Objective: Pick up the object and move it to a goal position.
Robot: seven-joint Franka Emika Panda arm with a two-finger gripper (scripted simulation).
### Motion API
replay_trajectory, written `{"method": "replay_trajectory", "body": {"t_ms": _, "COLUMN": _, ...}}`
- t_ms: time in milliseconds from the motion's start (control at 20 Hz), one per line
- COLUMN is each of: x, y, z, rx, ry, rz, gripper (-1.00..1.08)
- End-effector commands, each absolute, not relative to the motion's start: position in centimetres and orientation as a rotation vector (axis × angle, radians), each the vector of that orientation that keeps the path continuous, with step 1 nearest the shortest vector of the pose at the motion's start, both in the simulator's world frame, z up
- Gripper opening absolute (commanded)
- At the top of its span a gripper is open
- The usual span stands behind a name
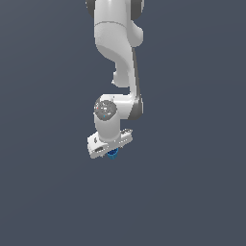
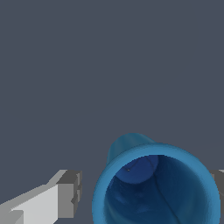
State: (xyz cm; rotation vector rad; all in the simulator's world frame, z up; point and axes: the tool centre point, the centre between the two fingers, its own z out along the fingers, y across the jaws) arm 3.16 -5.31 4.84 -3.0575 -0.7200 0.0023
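— Where is the object (image 1: 113,153)?

— Directly under the white gripper (image 1: 110,150). In the exterior view only a small blue bit of it peeks out below the gripper body. No edges or corners of the grey worktop (image 1: 192,192) show, so I can't place it against them.

— And from the wrist?

— The object (image 2: 157,183) fills the near part of the picture: a blue cup, its rim wide toward the camera, the hollow inside darker, with a lighter blue bottom deep within.

— The gripper (image 2: 144,192) itself?

— One finger (image 2: 65,194), white with a grey pad, stands just beside the cup with a sliver of grey between them. The other barely shows at the picture's edge. Whether it grips the cup, I cannot tell.
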Motion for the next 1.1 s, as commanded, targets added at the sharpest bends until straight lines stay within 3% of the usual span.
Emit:
{"method": "replay_trajectory", "body": {"t_ms": 0, "x": 3.23, "y": -5.31, "z": 4.14, "rx": -3.058, "ry": -0.721, "rz": 0.000, "gripper": 1.00}}
{"method": "replay_trajectory", "body": {"t_ms": 150, "x": 3.32, "y": -5.32, "z": 4.02, "rx": -3.058, "ry": -0.721, "rz": 0.000, "gripper": 1.00}}
{"method": "replay_trajectory", "body": {"t_ms": 200, "x": 3.32, "y": -5.32, "z": 4.02, "rx": -3.058, "ry": -0.721, "rz": 0.000, "gripper": -1.00}}
{"method": "replay_trajectory", "body": {"t_ms": 1050, "x": 2.78, "y": -5.53, "z": 4.99, "rx": -3.058, "ry": -0.720, "rz": 0.000, "gripper": -1.00}}
